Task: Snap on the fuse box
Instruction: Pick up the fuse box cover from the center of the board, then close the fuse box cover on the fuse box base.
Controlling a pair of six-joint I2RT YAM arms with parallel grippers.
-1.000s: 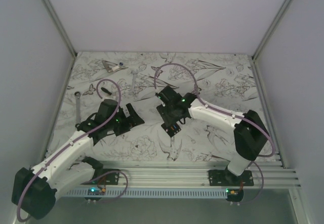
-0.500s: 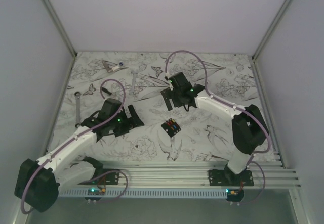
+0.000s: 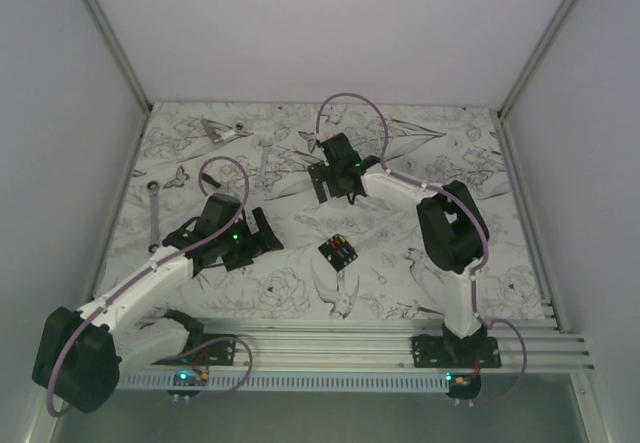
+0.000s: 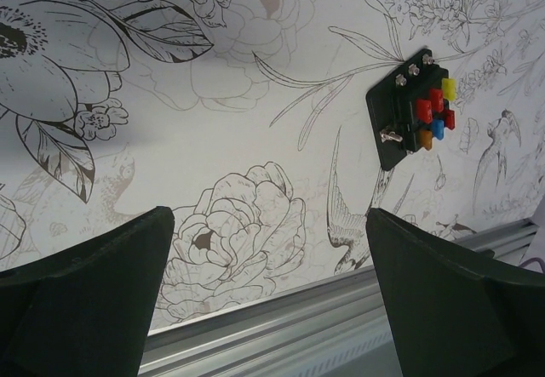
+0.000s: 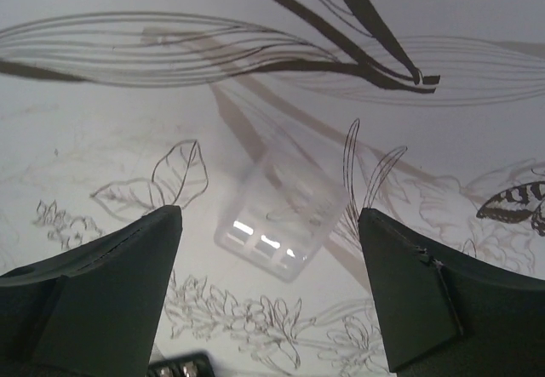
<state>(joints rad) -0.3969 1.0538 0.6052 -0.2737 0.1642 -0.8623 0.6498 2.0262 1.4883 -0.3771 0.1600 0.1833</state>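
The fuse box (image 3: 339,253), a small black square with red, blue, yellow and orange fuses, lies flat on the patterned table, free of both grippers. In the left wrist view the fuse box (image 4: 415,120) sits ahead to the right. My left gripper (image 3: 262,235) is open and empty, left of the box; its jaws (image 4: 268,215) stand wide apart. My right gripper (image 3: 327,183) is open, farther back, and hovers over a clear plastic cover (image 5: 277,215) lying on the table between its fingers (image 5: 128,266). A corner of the fuse box (image 5: 180,367) shows at the bottom edge.
A wrench (image 3: 155,206) lies at the far left and another (image 3: 266,159) at the back centre. A small metal piece (image 3: 221,130) sits at the back left. An aluminium rail (image 3: 330,338) runs along the near edge. Enclosure walls stand on three sides.
My right gripper left the fuse box lying on the table and moved away to the back, over the clear cover. My left arm shifted only slightly.
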